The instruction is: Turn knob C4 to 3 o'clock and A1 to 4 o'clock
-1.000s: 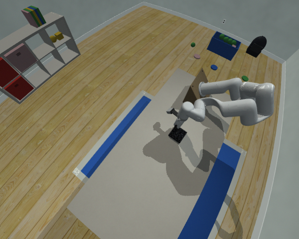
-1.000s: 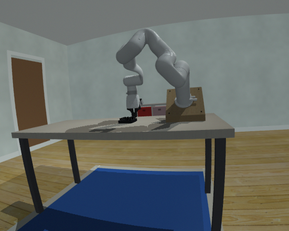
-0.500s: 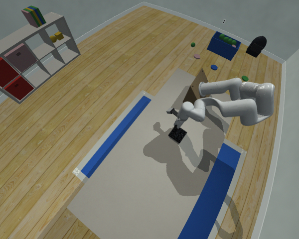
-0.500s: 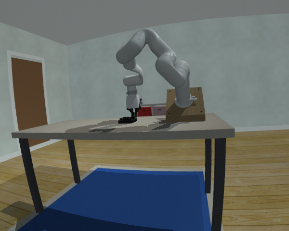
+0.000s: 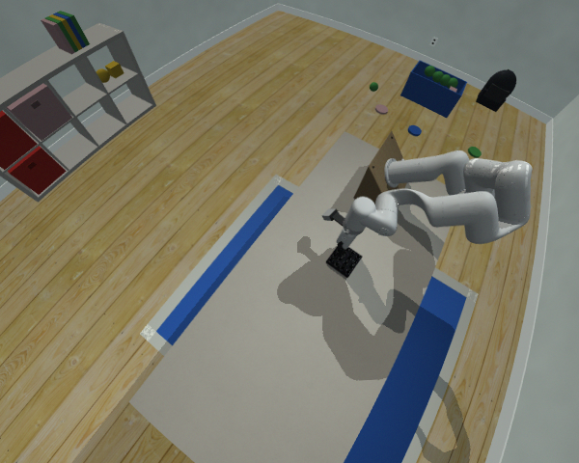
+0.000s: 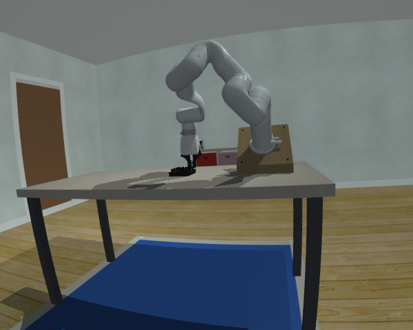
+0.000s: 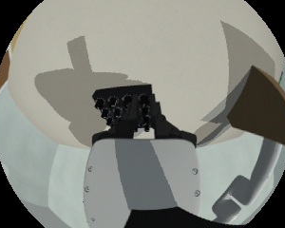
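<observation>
Loosening off a knob at the knob box (image 5: 344,261) mid-frame, the hand (image 6: 190,163) holds nothing; it should lift straight up.

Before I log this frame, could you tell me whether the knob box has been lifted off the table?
No, the knob box stands on the table, under the gripper.

From above, the knob box (image 5: 344,261) is showing as a tiny black square, its marks and printed names too small to read. The gripper (image 6: 190,163) is covering its near corner, so whether the fingers are touching a knob there is staying hidden. The wrist view is blurring the knobs together.
</observation>
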Controlling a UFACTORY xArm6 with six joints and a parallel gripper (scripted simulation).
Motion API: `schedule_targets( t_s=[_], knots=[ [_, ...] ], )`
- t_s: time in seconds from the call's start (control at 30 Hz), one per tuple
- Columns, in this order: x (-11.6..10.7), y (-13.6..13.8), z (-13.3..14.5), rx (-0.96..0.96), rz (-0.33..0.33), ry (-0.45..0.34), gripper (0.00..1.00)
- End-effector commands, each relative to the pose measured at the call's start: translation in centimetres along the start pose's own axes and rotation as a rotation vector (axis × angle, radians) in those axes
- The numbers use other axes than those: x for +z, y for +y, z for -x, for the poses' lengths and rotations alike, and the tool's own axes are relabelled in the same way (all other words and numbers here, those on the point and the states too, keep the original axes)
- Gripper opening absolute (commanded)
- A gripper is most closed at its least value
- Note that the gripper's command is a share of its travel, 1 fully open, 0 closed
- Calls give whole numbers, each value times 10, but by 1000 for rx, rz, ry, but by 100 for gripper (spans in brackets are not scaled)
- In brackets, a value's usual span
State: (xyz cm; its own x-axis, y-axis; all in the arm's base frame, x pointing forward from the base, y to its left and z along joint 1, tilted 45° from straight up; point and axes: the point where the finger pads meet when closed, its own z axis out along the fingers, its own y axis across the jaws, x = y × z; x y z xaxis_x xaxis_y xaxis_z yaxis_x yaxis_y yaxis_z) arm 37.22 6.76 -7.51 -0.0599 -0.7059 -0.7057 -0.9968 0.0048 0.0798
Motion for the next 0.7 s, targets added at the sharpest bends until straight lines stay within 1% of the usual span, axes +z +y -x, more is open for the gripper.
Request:
schedule_targets(
  t_s=[0.0,0.23,0.67],
  knots=[
    [-1,-1,0,-1,-3,1,19],
    [-5,-1,0,-1,-3,1,19],
    [-35,-1,0,-1,-3,1,19]
  ],
)
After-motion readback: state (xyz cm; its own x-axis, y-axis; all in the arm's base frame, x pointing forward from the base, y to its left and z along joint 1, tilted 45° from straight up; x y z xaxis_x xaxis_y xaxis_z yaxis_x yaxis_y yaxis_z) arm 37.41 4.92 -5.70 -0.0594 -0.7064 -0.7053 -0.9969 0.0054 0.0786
